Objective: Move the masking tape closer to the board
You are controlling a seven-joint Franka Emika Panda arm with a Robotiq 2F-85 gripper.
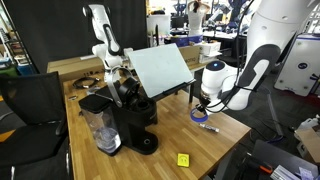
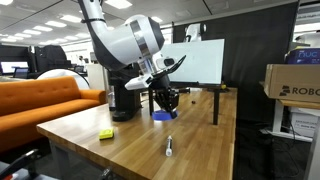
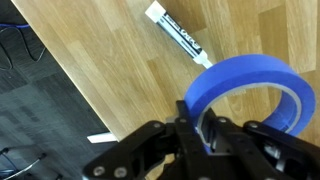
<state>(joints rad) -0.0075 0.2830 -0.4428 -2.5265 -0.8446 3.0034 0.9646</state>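
Blue masking tape (image 3: 240, 72), one roll, is clamped by its wall between the gripper (image 3: 200, 128) jaws.
It is held near one marker pen (image 3: 178, 35), apart from one board (image 1: 160, 68); one yellow note (image 1: 183, 159) is seen further off.

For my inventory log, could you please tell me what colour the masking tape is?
The masking tape is blue; clearest in the wrist view.

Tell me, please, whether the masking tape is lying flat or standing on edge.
Flat. In both exterior views the masking tape is a ring held above the table, hollow centre up, in the gripper jaws.
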